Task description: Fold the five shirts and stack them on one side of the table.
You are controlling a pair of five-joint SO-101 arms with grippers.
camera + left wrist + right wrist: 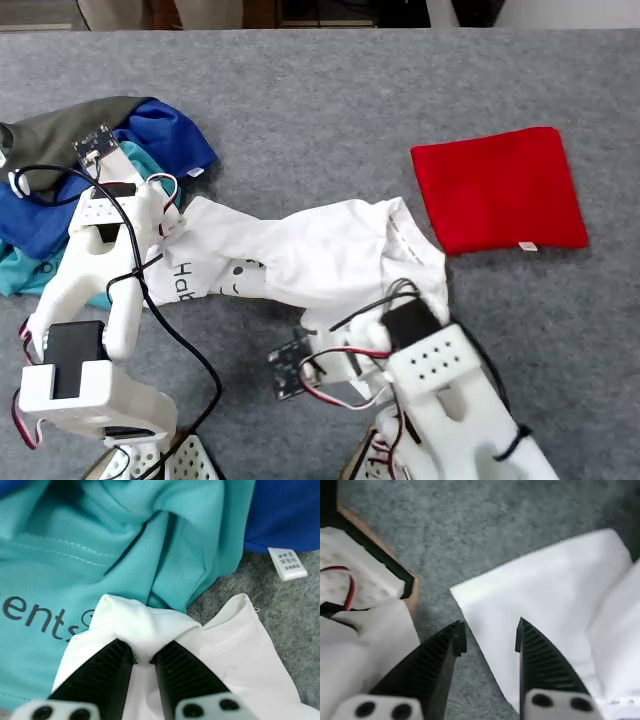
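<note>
One shirt matters at this moment, the white shirt (320,255), which lies crumpled and stretched out across the middle of the bench (330,90), between the two arms. We judge it light, thin and completely soft: it will not keep any shape by itself, it will sag and bunch wherever it is not supported, and the smooth fabric may slip out of a shallow pinch. So we think the good places to take hold are a hem, a shoulder seam or a corner, where the cloth is doubled and gives something thicker to grip. The left hand (142,655) is closed on a small raised fold of this shirt, at the end which touches the teal shirt (100,550); the pinch looks firm, but it takes in little cloth. The right hand (487,632) is open above another edge of the shirt, with a flat white corner under the gap of its jaws, and it grips nothing. Around it, the teal shirt lies in a loose pile with a blue shirt (165,140) and a dark grey shirt (60,130) at one side, and a red shirt (498,190), already folded into a neat square, lies well apart at the other side.
</note>
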